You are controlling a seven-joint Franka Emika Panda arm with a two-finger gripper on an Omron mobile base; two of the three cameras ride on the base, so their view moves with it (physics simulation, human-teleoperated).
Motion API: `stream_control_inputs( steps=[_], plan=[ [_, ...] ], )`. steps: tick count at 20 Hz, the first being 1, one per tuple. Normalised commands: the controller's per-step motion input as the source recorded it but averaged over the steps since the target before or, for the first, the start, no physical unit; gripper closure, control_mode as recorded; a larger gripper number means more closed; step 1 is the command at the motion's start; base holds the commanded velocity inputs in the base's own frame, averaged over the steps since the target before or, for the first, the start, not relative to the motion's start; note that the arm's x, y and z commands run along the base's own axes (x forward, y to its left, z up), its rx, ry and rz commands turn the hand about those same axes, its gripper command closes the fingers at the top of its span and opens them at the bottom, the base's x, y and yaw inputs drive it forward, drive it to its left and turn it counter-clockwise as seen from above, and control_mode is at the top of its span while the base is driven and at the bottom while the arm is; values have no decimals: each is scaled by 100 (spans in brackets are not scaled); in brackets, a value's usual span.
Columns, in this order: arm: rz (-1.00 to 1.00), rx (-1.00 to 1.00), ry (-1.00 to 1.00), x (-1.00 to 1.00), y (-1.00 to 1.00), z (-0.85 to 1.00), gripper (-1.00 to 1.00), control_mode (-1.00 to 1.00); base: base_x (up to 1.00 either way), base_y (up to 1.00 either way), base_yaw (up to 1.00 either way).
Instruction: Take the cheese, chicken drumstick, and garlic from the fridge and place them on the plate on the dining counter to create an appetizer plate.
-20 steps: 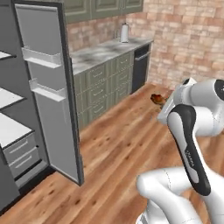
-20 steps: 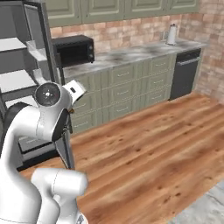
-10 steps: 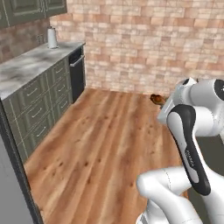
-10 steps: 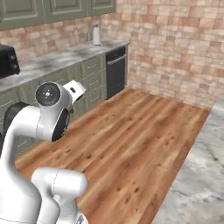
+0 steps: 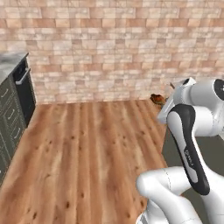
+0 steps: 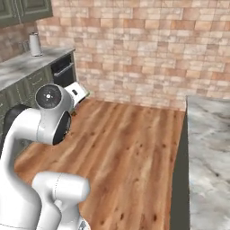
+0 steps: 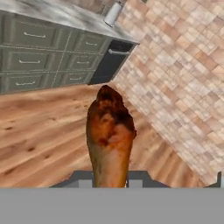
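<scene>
Premises: a domestic kitchen, rendered. Evidence noted: sage-green base cabinets (image 7: 39, 57) with drawer fronts under a grey marbled worktop (image 6: 27, 67), a black-fronted built-in appliance (image 6: 63, 74) at the run's end, and a white canister (image 6: 34, 43) on the worktop. Brick walls (image 5: 109, 48), plank wood floor (image 5: 83, 153), and a marbled counter (image 6: 209, 148) complete it.

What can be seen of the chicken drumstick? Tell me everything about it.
The chicken drumstick is orange-brown with darker, charred-looking patches on its thick end, like roasted skin. In the hand view it stands lengthwise along the gripper, thick end pointing away and the tapering bone end going down between the fingers, which are shut on it. It is carried in the air above the wooden floor, touching nothing else. In the left base view it shows as a small brown lump ahead of the arm, against the brick wall.
</scene>
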Motion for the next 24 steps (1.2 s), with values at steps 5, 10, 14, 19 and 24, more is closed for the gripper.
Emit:
stream_control_inputs(
  steps=[5,10,14,19,24],
  plan=[
    [0,0,0,0,0,0,100,100,100,38,-49],
    [0,0,0,0,0,0,100,100,100,42,-50],
    [0,0,0,0,0,0,100,100,100,82,-43],
    [0,0,0,0,0,0,100,100,100,100,-32],
    [0,0,0,0,0,0,100,100,100,94,-36]
  ],
)
